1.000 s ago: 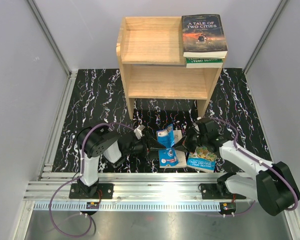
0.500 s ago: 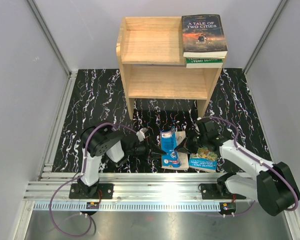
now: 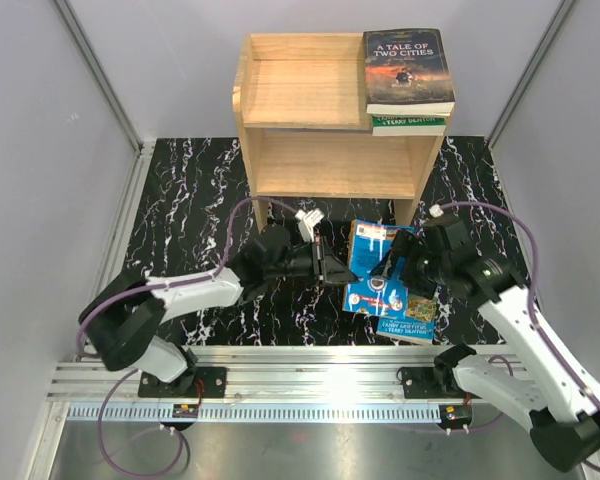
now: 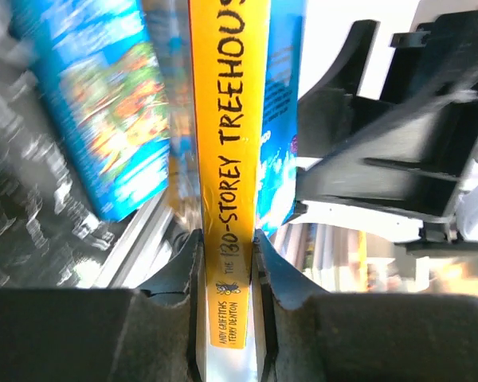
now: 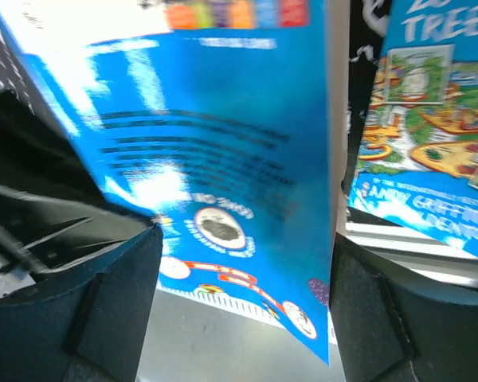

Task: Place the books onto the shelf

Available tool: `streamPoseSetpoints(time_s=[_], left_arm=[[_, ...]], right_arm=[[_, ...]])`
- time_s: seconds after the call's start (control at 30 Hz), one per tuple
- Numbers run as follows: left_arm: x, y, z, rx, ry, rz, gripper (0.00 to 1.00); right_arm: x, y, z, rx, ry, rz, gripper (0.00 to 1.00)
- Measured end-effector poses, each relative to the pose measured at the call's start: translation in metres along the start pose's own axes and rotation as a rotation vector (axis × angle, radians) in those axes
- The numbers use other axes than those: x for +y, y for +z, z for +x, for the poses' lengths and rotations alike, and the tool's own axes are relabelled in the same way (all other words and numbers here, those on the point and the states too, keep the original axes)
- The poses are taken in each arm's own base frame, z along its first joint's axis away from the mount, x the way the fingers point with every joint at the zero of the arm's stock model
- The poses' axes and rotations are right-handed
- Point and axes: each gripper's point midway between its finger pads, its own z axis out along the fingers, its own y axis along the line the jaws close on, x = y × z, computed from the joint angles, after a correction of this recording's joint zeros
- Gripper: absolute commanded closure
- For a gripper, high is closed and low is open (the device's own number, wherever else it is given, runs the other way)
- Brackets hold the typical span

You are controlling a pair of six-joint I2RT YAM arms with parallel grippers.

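Note:
My left gripper [image 3: 332, 272] [image 4: 227, 239] is shut on the yellow spine of a blue cartoon-covered book [image 3: 368, 268] [image 4: 227, 143] and holds it nearly flat above the mat. Its blue back cover [image 5: 231, 159] is between the wide-apart fingers of my right gripper [image 3: 398, 262] [image 5: 245, 239], which is open. A second blue book [image 3: 410, 320] [image 5: 430, 135] lies flat on the mat below them. On the top right of the light-wood shelf [image 3: 300, 90], the dark "A Tale of Two Cities" [image 3: 408, 65] rests on a green book [image 3: 408, 126].
The shelf's lower tier [image 3: 330, 165] holds nothing. Black marbled mat [image 3: 190, 190] covers the floor between grey side walls. Aluminium rails [image 3: 280, 365] run along the near edge by the arm bases.
The left gripper closed on the blue book's spine, then carried it up and toward the shelf. The right gripper has let go of the book and stands open beside it.

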Motion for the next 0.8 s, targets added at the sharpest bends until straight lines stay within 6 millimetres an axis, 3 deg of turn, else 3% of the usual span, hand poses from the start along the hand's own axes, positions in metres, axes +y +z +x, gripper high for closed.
streamPoseSetpoints(time_s=[0.1, 0.2, 0.3, 0.4, 0.5, 0.6, 0.7, 0.8], left_arm=[[-0.040, 0.001, -0.012, -0.004, 0.131, -0.005, 1.00], [-0.056, -0.005, -0.021, -0.020, 0.213, -0.073, 1.00], [-0.049, -0.012, -0.034, -0.052, 0.260, -0.219, 1.00], [-0.028, -0.027, -0.049, -0.098, 0.301, -0.413, 1.00], [-0.009, -0.052, -0.065, -0.164, 0.347, -0.604, 1.00], [-0.005, -0.079, -0.081, -0.247, 0.404, -0.724, 1.00], [-0.016, -0.103, -0.094, -0.328, 0.465, -0.775, 1.00], [-0.040, -0.119, -0.111, -0.408, 0.532, -0.779, 1.00]], right_arm=[[-0.002, -0.033, -0.007, -0.089, -0.014, -0.002, 0.15], [-0.007, -0.060, -0.009, -0.157, -0.014, 0.003, 0.15], [-0.013, -0.086, -0.010, -0.225, -0.004, 0.003, 0.14], [-0.021, -0.107, -0.009, -0.284, 0.013, 0.004, 0.14], [-0.032, -0.116, -0.003, -0.306, 0.030, 0.015, 0.14], [-0.040, -0.119, 0.005, -0.298, 0.048, 0.025, 0.14], [-0.046, -0.118, 0.011, -0.287, 0.061, 0.035, 0.14], [-0.049, -0.116, 0.013, -0.283, 0.068, 0.038, 0.14]])
